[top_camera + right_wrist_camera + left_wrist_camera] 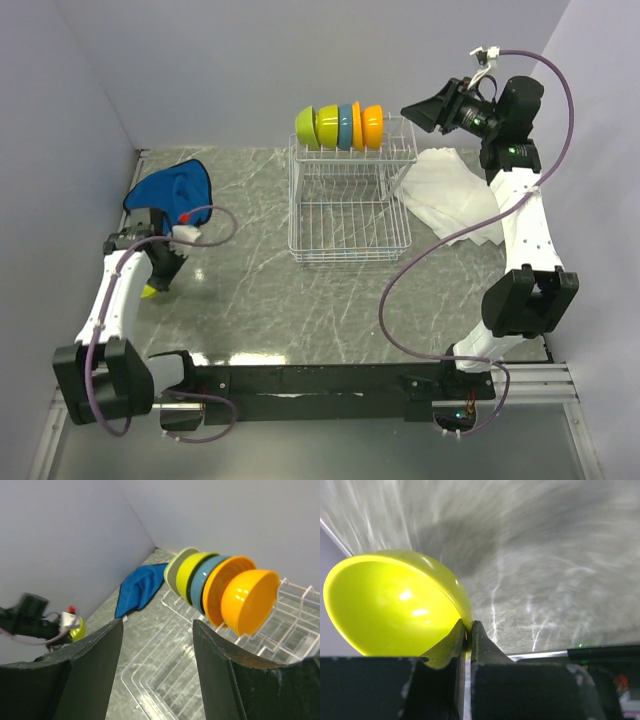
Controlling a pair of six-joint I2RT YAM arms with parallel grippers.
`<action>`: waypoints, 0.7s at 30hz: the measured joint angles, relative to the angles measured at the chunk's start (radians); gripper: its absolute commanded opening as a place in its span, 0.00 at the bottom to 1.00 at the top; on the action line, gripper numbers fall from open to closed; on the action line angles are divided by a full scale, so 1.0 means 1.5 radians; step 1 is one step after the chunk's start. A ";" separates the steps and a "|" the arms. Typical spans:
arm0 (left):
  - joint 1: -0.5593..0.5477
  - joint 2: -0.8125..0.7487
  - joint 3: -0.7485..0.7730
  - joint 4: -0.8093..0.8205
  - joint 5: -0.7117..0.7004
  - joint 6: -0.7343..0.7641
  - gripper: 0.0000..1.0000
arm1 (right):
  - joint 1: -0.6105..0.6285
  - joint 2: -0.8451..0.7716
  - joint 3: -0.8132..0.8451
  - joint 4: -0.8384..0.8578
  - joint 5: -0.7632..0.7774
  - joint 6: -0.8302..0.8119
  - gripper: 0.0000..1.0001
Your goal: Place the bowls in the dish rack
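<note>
The lime green bowl [395, 605] is low at the table's left side, well apart from the dish rack [350, 258]. Your left gripper [468, 630] pinches its rim, one finger inside and one outside. That thin-rim hold is the weak point: the glossy plastic may swivel or slip out if you swing fast across the table. The row of bowls [340, 127] on edge in the dividers is tightly packed, so a careless entry could knock them over. Your right gripper [157, 625] hangs near the rack's far right corner, fingers spread and empty. Watch for an arm clash there.
</note>
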 measured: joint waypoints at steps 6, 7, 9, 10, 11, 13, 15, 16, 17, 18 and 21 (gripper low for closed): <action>-0.189 -0.089 0.072 -0.047 0.103 0.098 0.01 | 0.000 -0.040 -0.051 -0.063 0.000 -0.105 0.66; -0.208 -0.092 0.080 -0.050 0.113 0.105 0.01 | 0.000 -0.048 -0.056 -0.080 0.001 -0.129 0.66; -0.281 -0.081 0.105 -0.048 0.139 0.118 0.01 | 0.000 -0.065 -0.065 -0.123 0.005 -0.191 0.67; -0.317 -0.068 0.113 -0.044 0.146 0.120 0.01 | 0.000 -0.076 -0.070 -0.143 0.008 -0.220 0.66; -0.350 -0.055 0.119 -0.036 0.150 0.121 0.01 | 0.000 -0.087 -0.078 -0.163 0.012 -0.254 0.67; -0.427 -0.026 0.120 -0.009 0.157 0.124 0.01 | 0.000 -0.114 -0.098 -0.198 0.023 -0.315 0.67; -0.500 0.002 0.120 0.012 0.164 0.128 0.02 | 0.000 -0.141 -0.122 -0.225 0.032 -0.366 0.67; -0.533 0.013 0.120 0.021 0.170 0.131 0.01 | 0.000 -0.157 -0.136 -0.239 0.038 -0.391 0.66; -0.556 0.020 0.120 0.027 0.172 0.135 0.01 | 0.000 -0.171 -0.148 -0.254 0.044 -0.418 0.66; -0.579 0.027 0.117 0.037 0.174 0.136 0.01 | -0.001 -0.183 -0.157 -0.265 0.050 -0.439 0.67; -0.629 0.031 0.095 0.067 0.183 0.141 0.01 | -0.003 -0.209 -0.180 -0.302 0.064 -0.504 0.66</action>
